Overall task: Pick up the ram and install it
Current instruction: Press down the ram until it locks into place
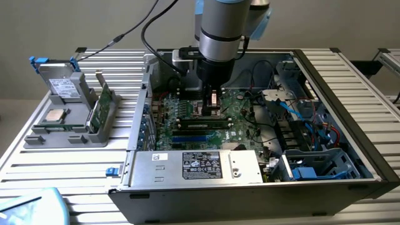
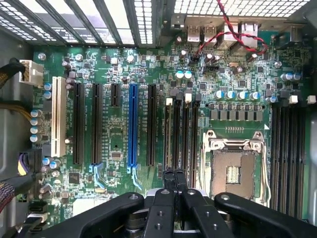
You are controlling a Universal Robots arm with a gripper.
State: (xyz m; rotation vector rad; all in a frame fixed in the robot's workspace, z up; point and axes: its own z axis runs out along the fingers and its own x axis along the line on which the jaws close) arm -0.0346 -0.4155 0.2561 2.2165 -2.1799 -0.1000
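Inside the open computer case, the gripper hangs with fingers pressed together, empty, over the motherboard (near its slots); the ram sits seated there.

A slatted aluminium table carries everything. The open computer case sits directly on it, toward the exterior view's right. Just beside the case, on the exterior view's left, a grey parts holder rests on the slats. Near the case's front corner lies a pale blue object.
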